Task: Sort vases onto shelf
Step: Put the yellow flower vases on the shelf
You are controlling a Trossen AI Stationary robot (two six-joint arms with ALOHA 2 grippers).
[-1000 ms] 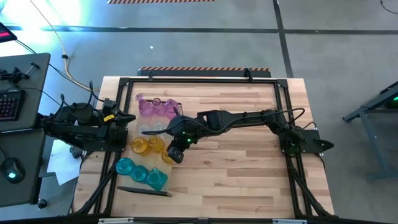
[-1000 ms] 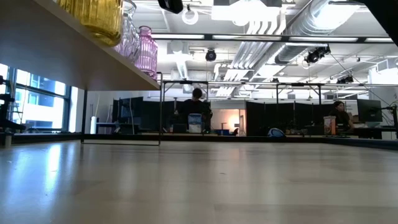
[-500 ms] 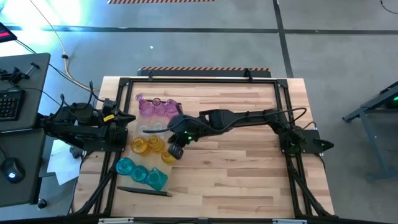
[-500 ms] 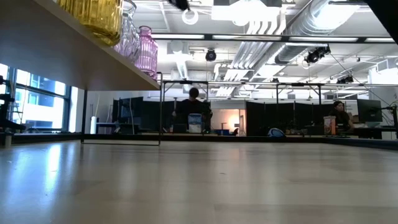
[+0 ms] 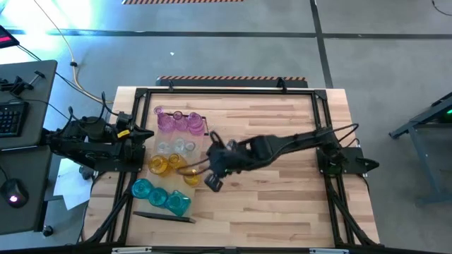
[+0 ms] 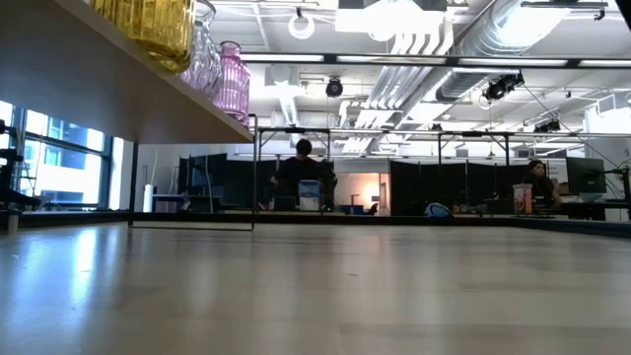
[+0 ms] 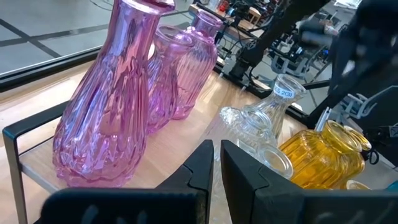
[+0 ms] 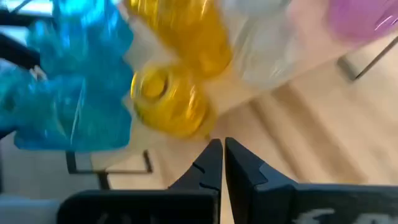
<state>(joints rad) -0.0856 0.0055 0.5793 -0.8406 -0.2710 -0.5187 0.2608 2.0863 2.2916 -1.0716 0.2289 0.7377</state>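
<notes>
Pink vases, clear bottles, amber-yellow vases and teal vases are standing grouped by colour on the shelf along the table's left side. The right gripper is hanging just beside the amber group with its fingers pressed together and empty, while the left gripper is waiting at the shelf's outer edge, fingers nearly closed on nothing. To finish cleanly the right arm should probably lift clear without brushing the yellow glass; a small round label on a clear bottle's neck is too small to read reliably.
</notes>
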